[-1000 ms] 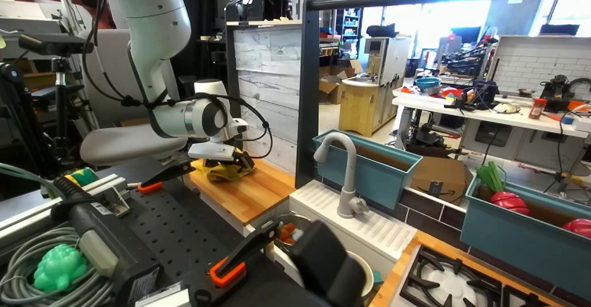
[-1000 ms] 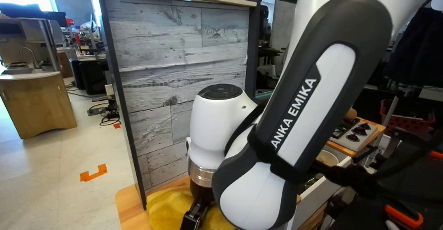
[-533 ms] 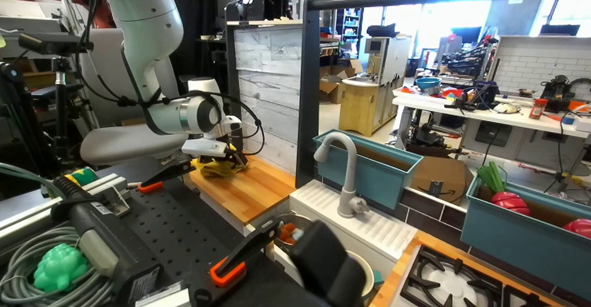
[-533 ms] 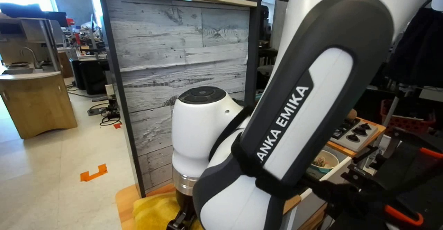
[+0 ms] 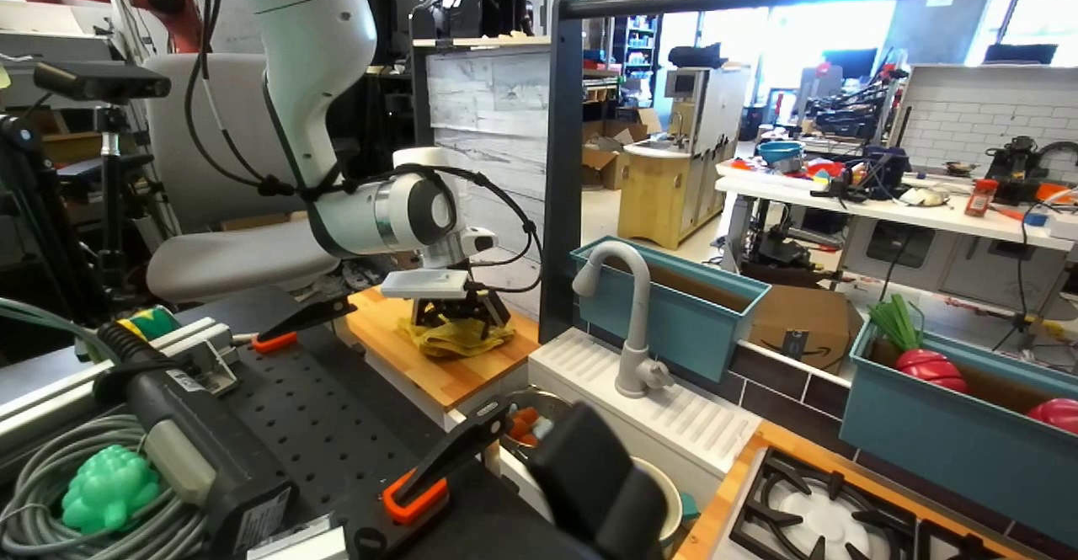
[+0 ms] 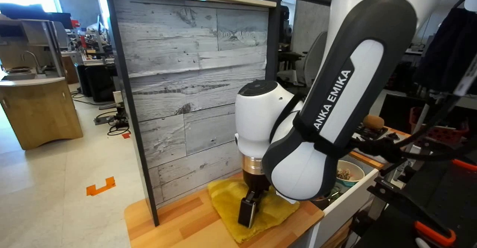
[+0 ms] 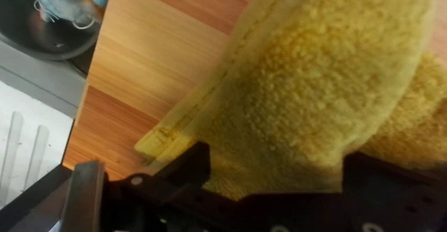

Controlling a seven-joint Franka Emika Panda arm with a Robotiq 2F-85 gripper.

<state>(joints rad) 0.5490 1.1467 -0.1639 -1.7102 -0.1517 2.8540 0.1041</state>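
On the wooden counter [image 6: 179, 222], the gripper [image 7: 276, 155] is down at a yellow cloth [image 7: 314, 85], jaws spread wide.

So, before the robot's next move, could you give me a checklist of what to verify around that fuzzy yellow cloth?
1. Black two-fingered gripper open: ok; its jaws stand wide apart.
2. Fuzzy yellow cloth beneath it: ok; part shows between the jaws.
3. Cloth flat: not ok; it is rumpled.
4. Cloth clear of the white ribbed drainboard: ok; bare striped wooden counter lies between.
5. Fingertips pressing on cloth: cannot tell; contact is unclear.
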